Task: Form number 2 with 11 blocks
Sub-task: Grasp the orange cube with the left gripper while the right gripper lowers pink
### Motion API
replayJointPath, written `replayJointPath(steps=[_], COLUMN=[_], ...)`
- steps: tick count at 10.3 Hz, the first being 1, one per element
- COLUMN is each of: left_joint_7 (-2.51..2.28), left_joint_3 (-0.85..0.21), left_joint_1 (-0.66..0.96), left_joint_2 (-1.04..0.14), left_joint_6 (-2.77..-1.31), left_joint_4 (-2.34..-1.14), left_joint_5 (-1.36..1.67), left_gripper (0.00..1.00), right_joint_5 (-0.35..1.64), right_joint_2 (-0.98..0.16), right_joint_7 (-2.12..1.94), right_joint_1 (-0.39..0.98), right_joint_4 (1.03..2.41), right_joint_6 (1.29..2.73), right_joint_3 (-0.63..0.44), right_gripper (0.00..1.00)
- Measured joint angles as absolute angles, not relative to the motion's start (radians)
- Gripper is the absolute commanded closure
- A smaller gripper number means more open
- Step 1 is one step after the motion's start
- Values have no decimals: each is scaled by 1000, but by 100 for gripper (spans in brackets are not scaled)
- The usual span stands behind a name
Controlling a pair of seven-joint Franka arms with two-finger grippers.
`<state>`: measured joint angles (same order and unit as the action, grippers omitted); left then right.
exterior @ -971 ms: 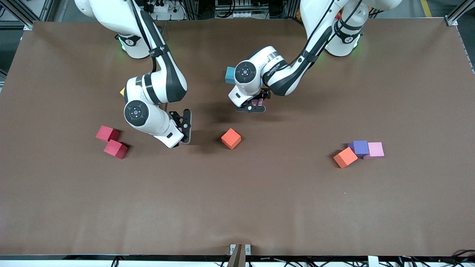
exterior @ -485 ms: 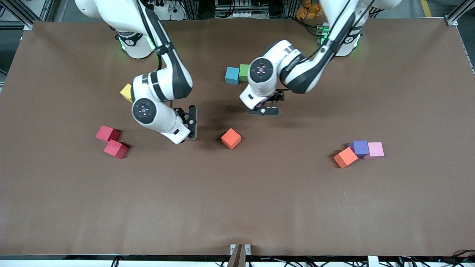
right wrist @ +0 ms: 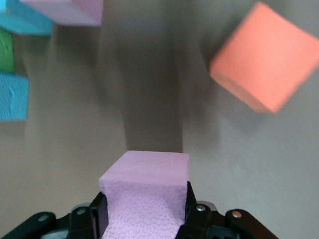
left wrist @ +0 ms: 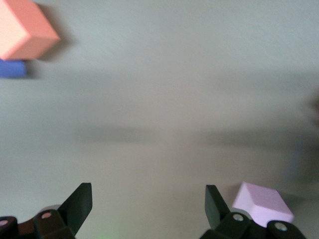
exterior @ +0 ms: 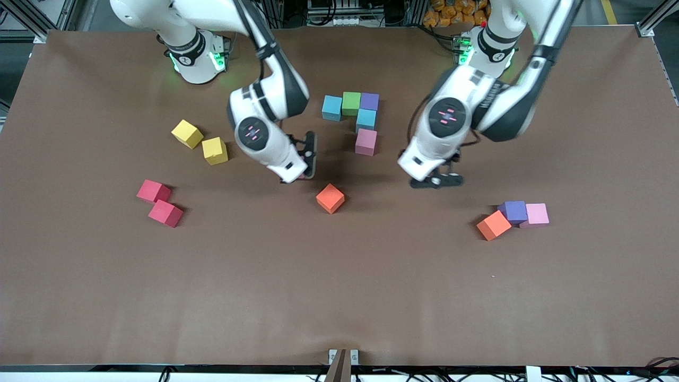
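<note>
Starting at the right arm's end of the table: two reddish cubes (exterior: 159,202) sit touching, unmoved. The two yellow cubes (exterior: 200,141), hidden a second ago, are now uncovered. The right gripper (exterior: 307,159) has swung toward the middle and hovers near the lone orange cube (exterior: 330,198), clamped on a pink cube (right wrist: 144,184). The left arm has pulled away, so the unfinished number 2 (exterior: 366,119) is now exposed. Cyan, green and purple cubes form a row along the table's length. From the purple end, a cyan and a pink cube run toward the front camera. The left gripper (exterior: 436,181) hangs over bare table with its jaws wide and empty. The orange-purple-pink cluster (exterior: 513,211) is undisturbed.
</note>
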<state>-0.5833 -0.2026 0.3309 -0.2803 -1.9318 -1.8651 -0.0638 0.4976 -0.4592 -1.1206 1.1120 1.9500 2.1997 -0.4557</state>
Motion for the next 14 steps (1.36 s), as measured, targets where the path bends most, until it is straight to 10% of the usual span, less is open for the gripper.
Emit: replayJointPath(steps=[14], left_joint_7=[487], left_joint_3=[30], left_joint_1=[196], left_joint_2=[-405], left_joint_6=[-2246], left_joint_4=[-1886], left_joint_5=[-88], left_gripper=[0], right_joint_5=[498], right_joint_2=[-521], right_joint_7=[-685], right_joint_1=[1362], right_joint_4=[1977], right_joint_6=[2430], right_joint_3=[-413], right_gripper=[100])
